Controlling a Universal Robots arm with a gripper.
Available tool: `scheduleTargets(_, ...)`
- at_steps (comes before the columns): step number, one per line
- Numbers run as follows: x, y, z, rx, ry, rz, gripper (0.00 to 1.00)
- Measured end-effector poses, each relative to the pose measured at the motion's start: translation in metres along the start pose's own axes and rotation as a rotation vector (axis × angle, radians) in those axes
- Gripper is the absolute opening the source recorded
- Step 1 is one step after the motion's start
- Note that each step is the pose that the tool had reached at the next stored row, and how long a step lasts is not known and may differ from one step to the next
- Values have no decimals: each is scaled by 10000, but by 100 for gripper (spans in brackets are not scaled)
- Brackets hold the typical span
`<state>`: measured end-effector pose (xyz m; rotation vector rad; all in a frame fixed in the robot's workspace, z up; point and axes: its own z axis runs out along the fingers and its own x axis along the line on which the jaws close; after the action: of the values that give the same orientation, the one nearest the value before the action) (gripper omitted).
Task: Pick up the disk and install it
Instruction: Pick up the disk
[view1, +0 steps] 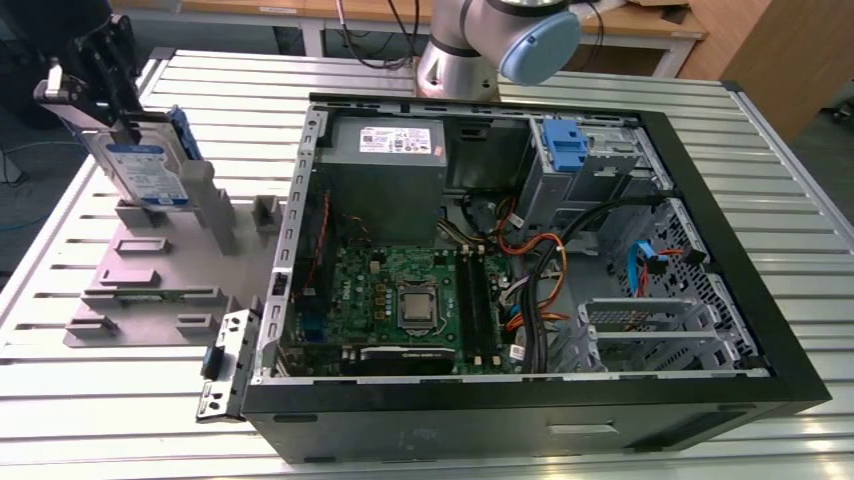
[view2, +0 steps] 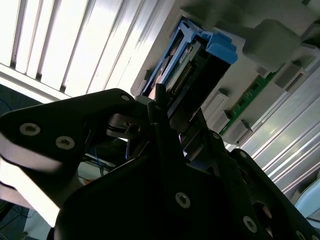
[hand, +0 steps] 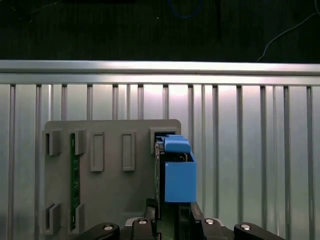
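Exterior view: the hand (view1: 118, 122) sits at 10 o'clock in the frame, clenched on the upper edge of the disk (view1: 144, 170). The disk stands on edge, labelled face showing, with its blue bracket along the far side. Its lower end meets the upright posts at the 12 o'clock end of the grey stand (view1: 147, 280). Whether that end rests in the slot or hangs just clear of it cannot be told. A green strip (view1: 154, 295) lies in a slot of the stand, toward its 6 o'clock end. The stand lies flat on the ribbed metal counter (view1: 107, 400), just beside the 9 o'clock wall of the open case (view1: 534, 425). Inside the case, the green board (view1: 400, 300) lies at 6 o'clock of the grey box (view1: 380, 165). The arm (view1: 494, 40) rises at 12 o'clock, behind the case.

First wrist view: seen from above, the disk (hand: 177, 175) shows its blue bracket end, held in the hand (hand: 172, 212) over the stand (hand: 115, 195) and the counter (hand: 250, 150).

Second wrist view: the black hand (view2: 170, 107) closes on either side of the disk (view2: 192, 65), with the stand (view2: 272, 40) just beyond it.
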<state>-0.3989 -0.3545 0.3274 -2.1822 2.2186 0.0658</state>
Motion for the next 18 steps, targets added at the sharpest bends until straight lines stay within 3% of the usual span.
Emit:
scheduleTargets(8,-14,3,-275,-1,3,0,35)
scheduleTargets(18,-15,3,-293,-1,3,0,35)
